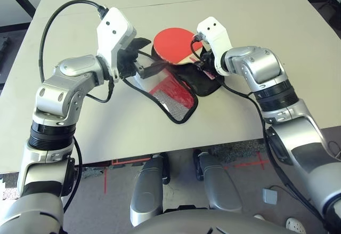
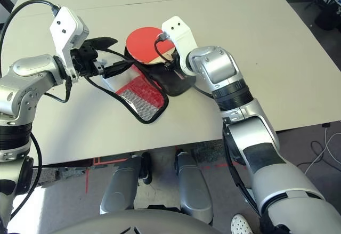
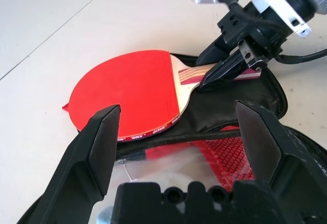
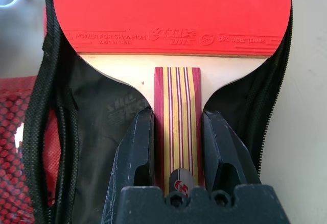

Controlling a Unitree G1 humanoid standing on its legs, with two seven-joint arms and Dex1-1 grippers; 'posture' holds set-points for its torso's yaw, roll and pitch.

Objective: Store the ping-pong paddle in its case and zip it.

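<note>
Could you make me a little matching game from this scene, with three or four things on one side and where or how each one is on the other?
Things:
1. paddle
2. case
3. left gripper
4. right gripper

States:
A. fingers spread wide, holding nothing
B. lying unzipped and open on the table
C. clamped on the striped handle
D. red face up, resting on the black lining

Pairs: 1-D, 2-B, 3-A, 4-C
</note>
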